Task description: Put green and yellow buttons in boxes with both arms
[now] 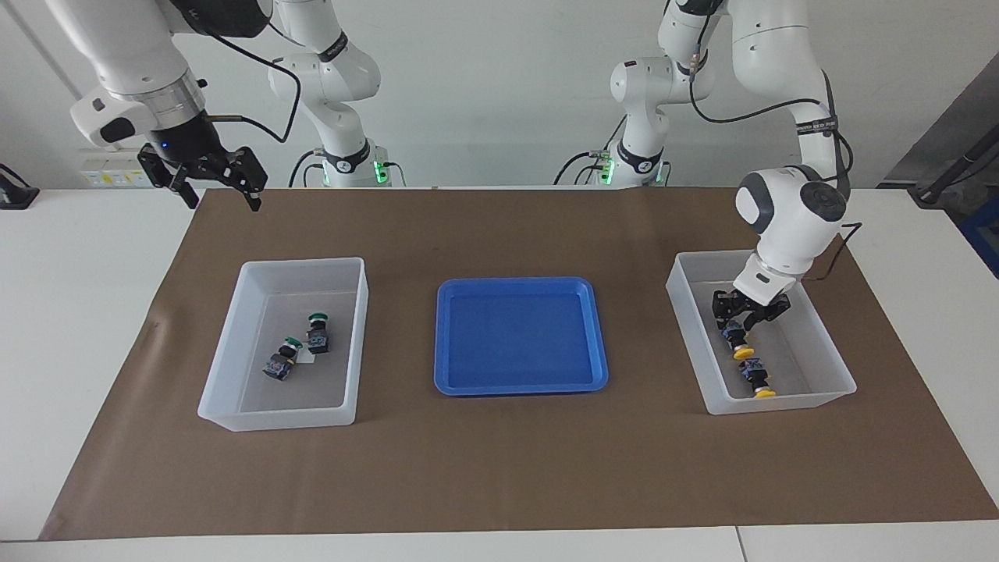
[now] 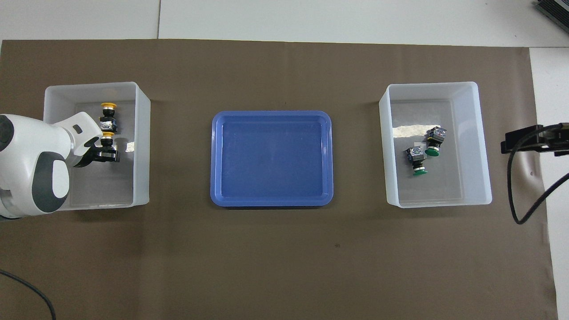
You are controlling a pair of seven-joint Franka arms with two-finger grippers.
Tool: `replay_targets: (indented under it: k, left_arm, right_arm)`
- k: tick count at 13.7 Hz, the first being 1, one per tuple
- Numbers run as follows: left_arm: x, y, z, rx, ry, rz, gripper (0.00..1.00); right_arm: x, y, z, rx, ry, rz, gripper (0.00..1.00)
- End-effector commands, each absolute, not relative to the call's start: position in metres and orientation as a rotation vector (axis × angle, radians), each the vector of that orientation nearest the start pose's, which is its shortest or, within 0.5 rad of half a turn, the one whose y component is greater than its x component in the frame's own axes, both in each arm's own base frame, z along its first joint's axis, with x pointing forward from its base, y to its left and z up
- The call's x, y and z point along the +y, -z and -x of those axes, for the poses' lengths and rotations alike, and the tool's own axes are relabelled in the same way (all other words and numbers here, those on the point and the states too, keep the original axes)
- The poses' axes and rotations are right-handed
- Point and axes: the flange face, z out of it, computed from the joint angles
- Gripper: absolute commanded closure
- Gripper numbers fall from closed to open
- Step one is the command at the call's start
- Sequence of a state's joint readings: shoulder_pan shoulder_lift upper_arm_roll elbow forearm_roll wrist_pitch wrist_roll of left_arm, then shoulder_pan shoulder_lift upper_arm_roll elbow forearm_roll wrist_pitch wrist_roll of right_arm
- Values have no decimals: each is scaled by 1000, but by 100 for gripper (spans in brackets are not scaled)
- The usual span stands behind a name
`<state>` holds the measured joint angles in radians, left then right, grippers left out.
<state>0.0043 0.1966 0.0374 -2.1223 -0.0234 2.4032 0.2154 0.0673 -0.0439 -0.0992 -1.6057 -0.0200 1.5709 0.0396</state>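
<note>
I see a shallow blue rectangular plastic tray (image 1: 520, 336) (image 2: 271, 158) at mid-table, resting flat on a brown paper mat (image 1: 499, 476) (image 2: 284, 258) covering the white table (image 1: 78, 312).
</note>
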Motion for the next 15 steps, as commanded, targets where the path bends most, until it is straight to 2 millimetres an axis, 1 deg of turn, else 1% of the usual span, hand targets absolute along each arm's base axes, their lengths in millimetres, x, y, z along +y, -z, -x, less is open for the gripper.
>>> replay_targets:
  k: [1, 3, 4, 6, 7, 8, 10, 11, 13, 15]
  left_arm:
    - [26, -357, -579, 254, 195, 3120, 0]
    - [27, -384, -580, 253, 233, 3114, 0]
    - [24, -399, -578, 265, 264, 3109, 0]
    - [16, -433, -573, 282, 333, 3099, 0]
    - [9, -448, -569, 285, 343, 3101, 0]
    - [-7, -461, -563, 288, 347, 3107, 0]
    - [-32, -487, -552, 258, 369, 3115, 0]
    - [-47, -501, -551, 295, 343, 3116, 0]
    - [-57, -561, -562, 320, 275, 3122, 0]
    - [-61, -604, -574, 327, 222, 3126, 0]
  right_arm:
    - [-20, -633, -533, 125, 24, 3150, 0]
    - [-20, -633, -533, 125, 26, 3150, 0]
    - [-20, -633, -533, 125, 26, 3150, 0]
    - [-20, -633, -533, 125, 24, 3150, 0]
    - [-20, -633, -533, 125, 24, 3150, 0]
    - [-20, -633, -533, 125, 26, 3150, 0]
    - [-20, -633, -533, 125, 24, 3150, 0]
    - [-20, -633, -533, 125, 26, 3150, 0]
    - [-20, -633, -533, 125, 26, 3150, 0]
    - [-20, -633, -533, 125, 24, 3150, 0]
